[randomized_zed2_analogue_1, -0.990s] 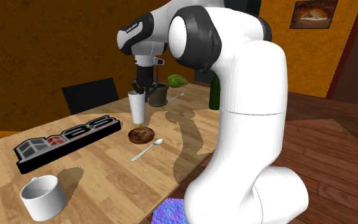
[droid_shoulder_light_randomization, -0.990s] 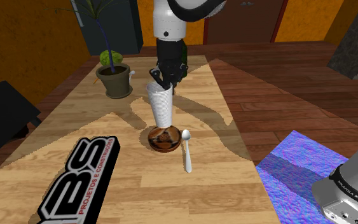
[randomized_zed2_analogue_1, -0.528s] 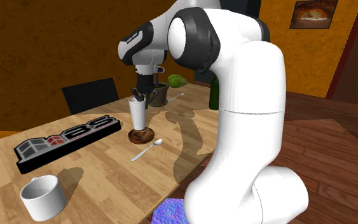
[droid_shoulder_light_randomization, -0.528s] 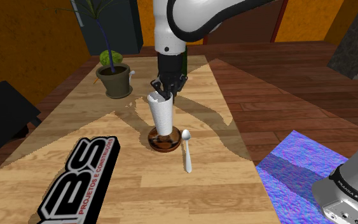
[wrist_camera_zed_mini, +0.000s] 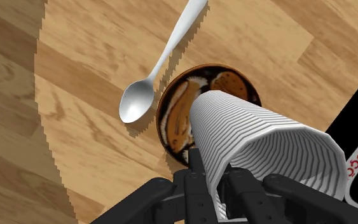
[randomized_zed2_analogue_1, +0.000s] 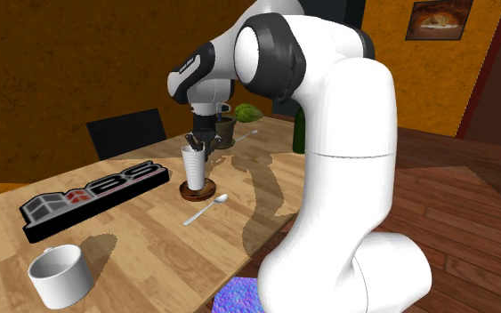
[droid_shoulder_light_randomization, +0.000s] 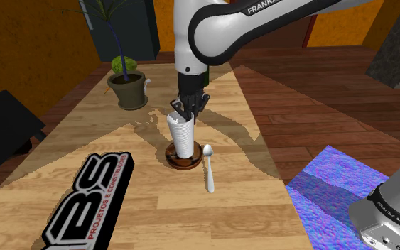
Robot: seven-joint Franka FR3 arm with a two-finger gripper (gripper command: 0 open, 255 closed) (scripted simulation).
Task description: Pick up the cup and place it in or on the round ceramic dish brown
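Cup (droid_shoulder_light_randomization: 181,136) stands upright, mouth up, base in brown dish (droid_shoulder_light_randomization: 192,165); end effector (droid_shoulder_light_randomization: 185,111) clamped on its rim.

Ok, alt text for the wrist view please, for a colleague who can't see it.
The black gripper clasps the rim of a white ribbed cup whose base sits on a round brown dish. A silver spoon lies beside the dish on the wooden table.

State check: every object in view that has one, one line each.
cup, upright, base on the dish, rim gripped
pincer, shut on the cup's wall
dish, right way up, cup standing in it
spoon, lying flat beside dish
mug, upright
plant pot, upright
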